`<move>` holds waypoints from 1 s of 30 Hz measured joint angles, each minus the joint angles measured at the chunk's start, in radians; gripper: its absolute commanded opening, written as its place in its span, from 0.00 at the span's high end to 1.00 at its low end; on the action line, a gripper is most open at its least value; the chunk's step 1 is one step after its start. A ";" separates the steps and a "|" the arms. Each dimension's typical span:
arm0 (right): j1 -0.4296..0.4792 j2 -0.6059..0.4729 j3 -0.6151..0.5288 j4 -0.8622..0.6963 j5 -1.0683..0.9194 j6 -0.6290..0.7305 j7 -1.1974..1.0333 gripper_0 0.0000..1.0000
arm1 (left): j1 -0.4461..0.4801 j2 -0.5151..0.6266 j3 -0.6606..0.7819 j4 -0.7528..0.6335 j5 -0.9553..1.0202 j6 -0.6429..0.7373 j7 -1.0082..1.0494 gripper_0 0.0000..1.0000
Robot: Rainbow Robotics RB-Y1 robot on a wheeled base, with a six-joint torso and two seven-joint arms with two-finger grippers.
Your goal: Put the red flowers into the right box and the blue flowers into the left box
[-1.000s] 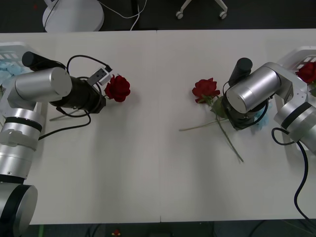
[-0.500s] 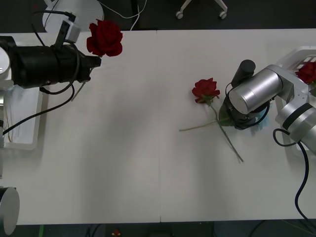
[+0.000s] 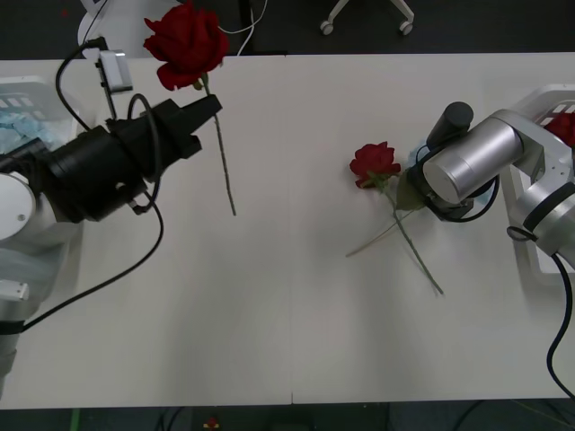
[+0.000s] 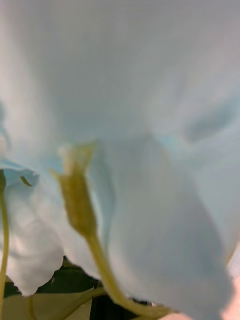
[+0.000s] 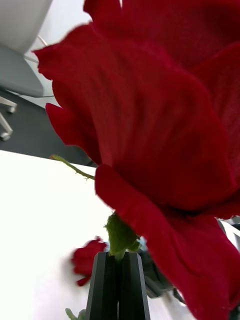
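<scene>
My left gripper (image 3: 209,104) is shut on a red flower (image 3: 186,43) just under its head and holds it high above the table's far left part, its stem hanging free. In the left wrist view the black fingers (image 5: 107,285) pinch the stem below the red flower (image 5: 165,125). Another red flower (image 3: 375,163) lies on the table right of centre, also seen as the small red flower (image 5: 87,255). My right arm (image 3: 458,171) is low beside it. Pale blue petals of a blue flower (image 4: 130,100) sit right against the right wrist camera. The left box (image 3: 36,83) holds blue flowers (image 3: 18,126). The right box (image 3: 532,260) holds a red flower (image 3: 564,130).
Two long green stems (image 3: 418,256) cross on the table in front of the right arm. Cables loop from the left arm (image 3: 90,171). A white chair base (image 3: 133,27) stands behind the table's far edge.
The left arm has carried its red flower a little to the right and higher, and the stem now hangs free. The right arm has shifted slightly, nudging the stems on the table.
</scene>
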 measured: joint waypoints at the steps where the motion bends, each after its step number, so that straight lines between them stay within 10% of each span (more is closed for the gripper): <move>1: 0.000 -0.017 0.000 -0.022 0.008 -0.001 0.019 1.00 | 0.002 0.000 -0.042 -0.004 0.013 -0.038 0.000 1.00; 14: -0.001 -0.260 -0.006 -0.217 -0.098 -0.082 0.374 1.00 | -0.001 0.000 -0.340 -0.006 0.180 -0.264 0.010 1.00; 30: 0.133 -0.275 0.016 -0.172 -0.102 -0.243 0.530 1.00 | -0.034 0.000 -0.371 -0.006 0.188 -0.390 0.024 1.00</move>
